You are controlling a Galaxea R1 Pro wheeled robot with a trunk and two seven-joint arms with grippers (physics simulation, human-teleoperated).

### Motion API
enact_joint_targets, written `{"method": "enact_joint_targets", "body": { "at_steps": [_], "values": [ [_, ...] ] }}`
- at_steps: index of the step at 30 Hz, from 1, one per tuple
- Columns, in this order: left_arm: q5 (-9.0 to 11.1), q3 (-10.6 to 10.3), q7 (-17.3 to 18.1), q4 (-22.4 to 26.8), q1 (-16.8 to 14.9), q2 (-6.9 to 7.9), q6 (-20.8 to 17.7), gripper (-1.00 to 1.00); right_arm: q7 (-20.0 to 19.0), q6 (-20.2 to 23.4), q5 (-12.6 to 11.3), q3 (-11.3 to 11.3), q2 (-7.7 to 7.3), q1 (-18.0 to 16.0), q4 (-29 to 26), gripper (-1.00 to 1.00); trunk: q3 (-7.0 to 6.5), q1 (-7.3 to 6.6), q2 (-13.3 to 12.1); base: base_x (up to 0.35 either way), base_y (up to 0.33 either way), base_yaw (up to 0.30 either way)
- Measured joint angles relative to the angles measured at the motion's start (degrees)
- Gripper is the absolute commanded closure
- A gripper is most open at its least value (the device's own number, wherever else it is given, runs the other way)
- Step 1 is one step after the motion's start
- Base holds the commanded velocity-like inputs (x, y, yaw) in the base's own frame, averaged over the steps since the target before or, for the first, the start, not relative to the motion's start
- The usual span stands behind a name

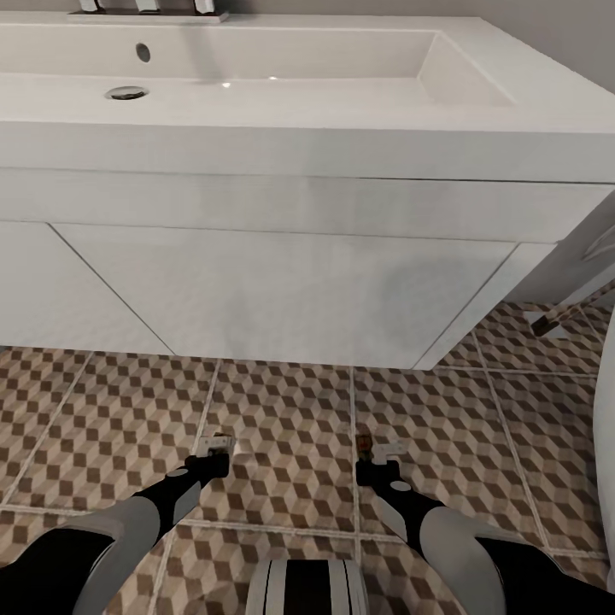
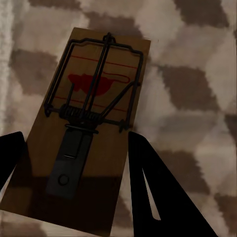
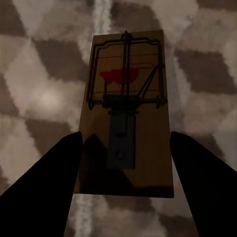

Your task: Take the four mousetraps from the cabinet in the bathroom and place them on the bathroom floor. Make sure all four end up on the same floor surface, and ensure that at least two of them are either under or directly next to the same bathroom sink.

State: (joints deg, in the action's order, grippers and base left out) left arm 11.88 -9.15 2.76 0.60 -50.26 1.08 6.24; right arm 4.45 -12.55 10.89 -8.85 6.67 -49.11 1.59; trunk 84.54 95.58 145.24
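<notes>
Directly ahead, head view: wide white rectangular basin (image 1: pixel 256 64) with round drain, overflow hole and bases of chrome faucet fittings (image 1: pixel 149 8) at rear edge; set atop white wall-hung vanity (image 1: pixel 282 290) with plain flat fronts, underside clear of the floor.

Below: large square floor tiles (image 1: pixel 282 410) printed with brown, beige and white cube pattern, pale grout lines.

At the picture's right edge: part of a white curved fixture (image 1: pixel 608 444), identity not determinable.

Left gripper (image 1: pixel 213 454), black fingers on grey-and-black arm: low over the tiles in front of the vanity, jaws clamped on a small flat brown wooden mousetrap (image 1: pixel 215 444). In left wrist view: left mousetrap (image 2: pixel 86 123) seen lengthwise between both dark fingers (image 2: pixel 158 192), dark wire bar and coil spring on top, red printed mark on the board, patterned tile behind. Contact with floor not determinable.

Right gripper (image 1: pixel 376 461), same build: low over the tiles, beside a grout line, jaws closed against a second brown wooden mousetrap (image 1: pixel 365 444). In right wrist view: right mousetrap (image 3: pixel 126 113) with rear edges between the two dark fingers (image 3: pixel 49 182), wire frame, spring and red mark uppermost, grout line running behind the board. Contact with floor not determinable.

Both traps just in front of the vanity, well apart from each other.
</notes>
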Motion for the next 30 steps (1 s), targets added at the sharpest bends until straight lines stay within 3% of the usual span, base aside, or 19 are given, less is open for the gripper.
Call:
{"method": "enact_joint_targets", "body": {
  "at_steps": [9, 30],
  "values": [
    [0.27, 0.05, -1.76, -0.01, 0.01, 0.15, -0.02, 1.0, 0.0, 0.0, 0.02, 0.05, 0.0, 0.03, 0.0, 1.0, 0.0, 0.0, 0.0, 0.0, 0.0, 0.0],
    [0.36, 0.06, -1.92, -0.02, 0.01, 0.4, 0.31, 1.0, 0.0, 0.0, 0.0, 0.0, 0.0, 0.01, 0.0, 1.0, 0.0, 0.0, 0.0, 0.0, 0.0, 0.0]
  ]
}}
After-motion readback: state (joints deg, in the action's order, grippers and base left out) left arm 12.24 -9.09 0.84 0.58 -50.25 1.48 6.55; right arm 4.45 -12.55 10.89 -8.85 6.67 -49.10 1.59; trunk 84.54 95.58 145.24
